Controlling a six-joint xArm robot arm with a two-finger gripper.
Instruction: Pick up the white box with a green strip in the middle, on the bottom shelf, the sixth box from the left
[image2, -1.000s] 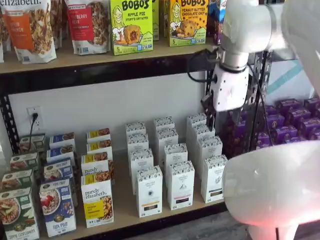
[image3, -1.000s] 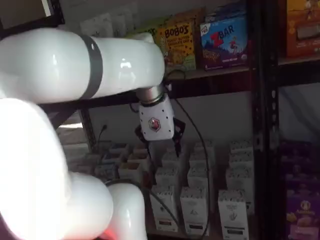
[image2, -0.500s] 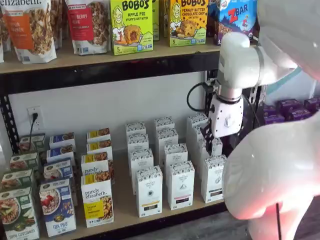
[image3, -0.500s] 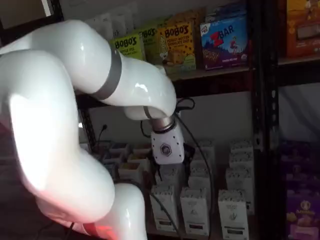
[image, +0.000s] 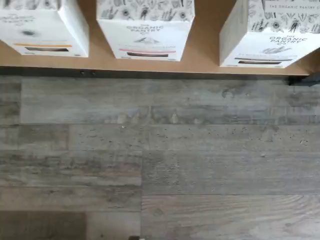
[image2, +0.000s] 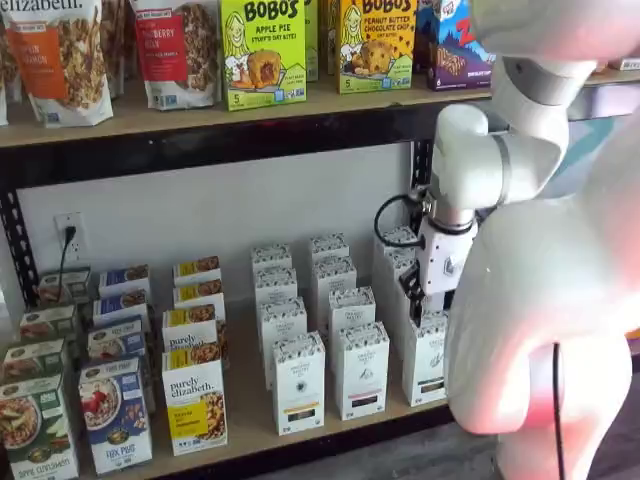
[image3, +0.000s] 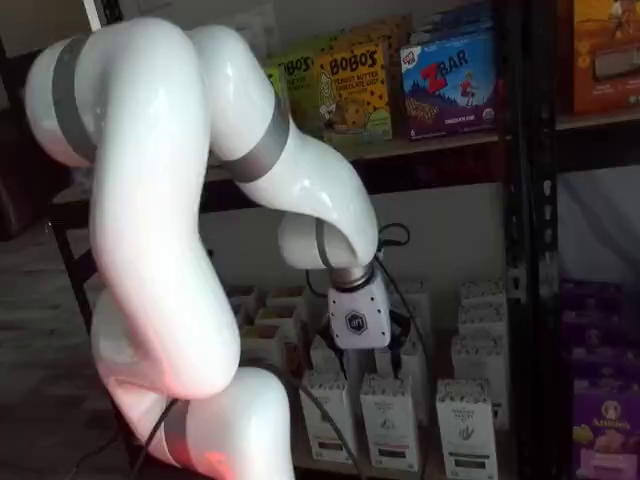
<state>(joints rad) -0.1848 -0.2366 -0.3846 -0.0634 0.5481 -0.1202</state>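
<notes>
In the wrist view we are looking down at the front edge of the bottom shelf (image: 205, 47), a light tan board, with grey wood-plank floor (image: 160, 160) filling the near part of the scene. Three white boxes are standing side by side along that edge. The white box with a green strip (image: 272, 37) is the rightmost of them, its strip showing dark here. An orange-strip box (image: 42, 27) is standing at the left and a pink-strip box (image: 145, 30) between the two. No fingers are showing in this view.

In a shelf view we are seeing the gripper (image2: 425, 300) hanging just above the right end of the bottom shelf, its white body upright and a black cable (image2: 385, 210) looping beside it. Directly below it the task's box is standing upright at the near right corner of the board, rightmost in the front row. The black fingers are showing only side-on. They are spread as wide as they go and are gripping nothing. Bobo's boxes (image2: 262, 50) and granola bags (image2: 60, 55) are sitting on the upper shelf (image2: 200, 110).

In a shelf view from the other side, the white arm (image3: 180, 200) is covering the left of the rack. The gripper's body is hovering above the front rows of white boxes, its dark fingers showing spread below it.
</notes>
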